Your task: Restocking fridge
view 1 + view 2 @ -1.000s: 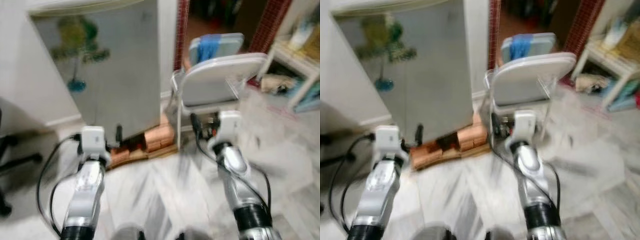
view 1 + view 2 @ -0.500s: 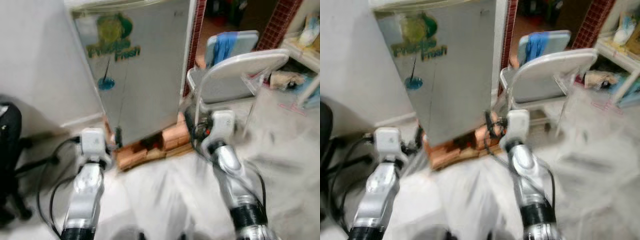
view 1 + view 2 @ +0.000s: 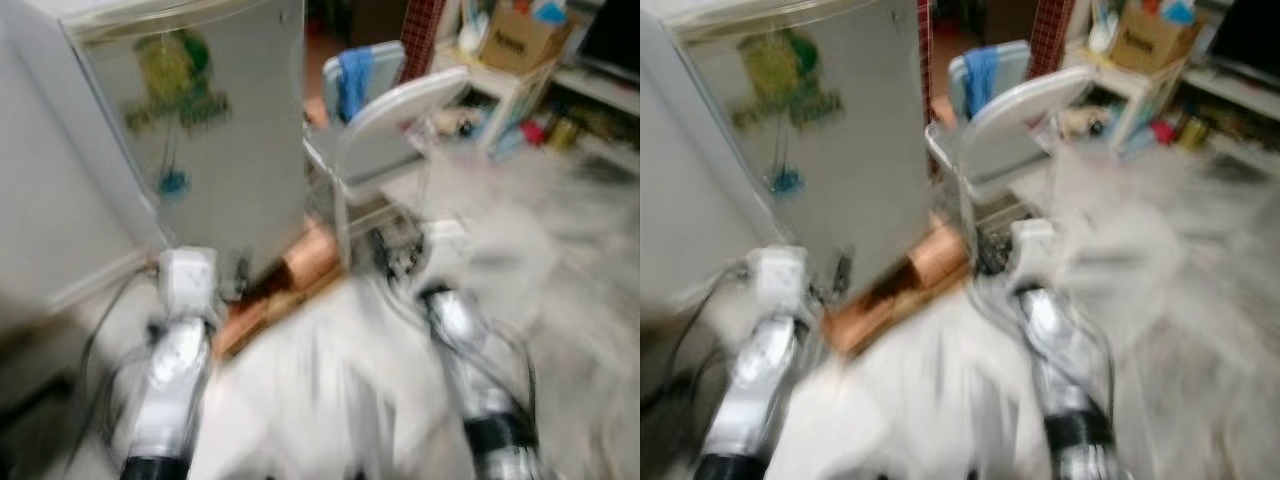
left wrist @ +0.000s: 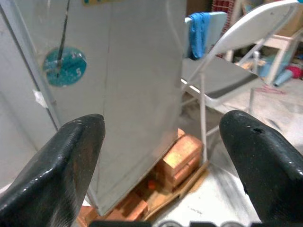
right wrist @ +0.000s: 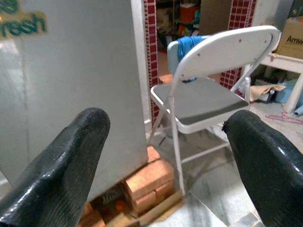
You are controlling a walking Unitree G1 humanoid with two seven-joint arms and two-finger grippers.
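Your tall silver fridge (image 3: 200, 150) with its green sticker stands ahead and leftward — nearer your left end effector (image 4: 161, 156). Both it and the right end effector (image 5: 165, 156) gape wide, empty.

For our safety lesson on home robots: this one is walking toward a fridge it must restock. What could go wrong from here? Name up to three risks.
1. The folding chair stands close beside the fridge; the right arm could clip it.
2. The fridge rests on stacked bricks, so a hard pull on its door might rock it.
3. Both the left tool and the right tool are open and hold nothing, so there seems to be nothing to stock yet.
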